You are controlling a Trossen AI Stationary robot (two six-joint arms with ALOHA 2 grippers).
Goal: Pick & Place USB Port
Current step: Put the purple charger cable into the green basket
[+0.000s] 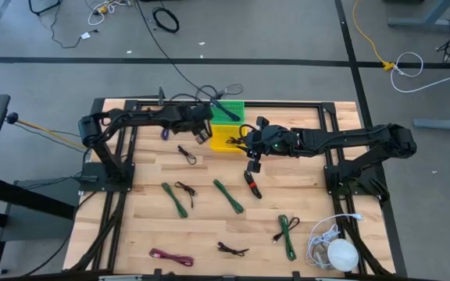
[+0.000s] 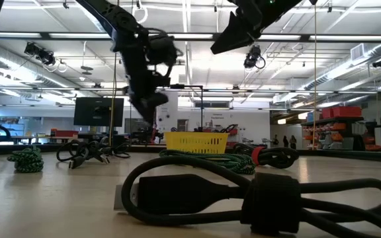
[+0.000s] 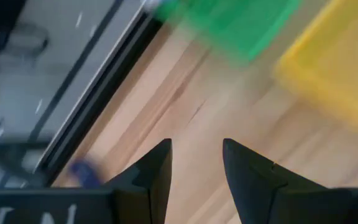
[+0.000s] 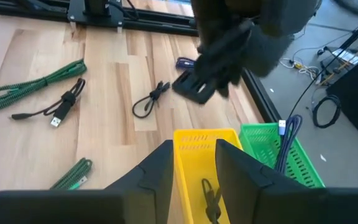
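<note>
Dark jointed arms (image 1: 139, 119) (white lettering), tapered jaws.

Two baskets are seen, one yellow basket (image 1: 226, 137) and one green basket (image 1: 226, 112) touching it. Around the yellow basket, three green cables (image 1: 228, 196) and several darker cables (image 1: 187, 154) are counted.

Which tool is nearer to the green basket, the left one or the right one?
Left. The left tool hovers just beside the green basket; the right tool is farther, past the yellow basket.
</note>
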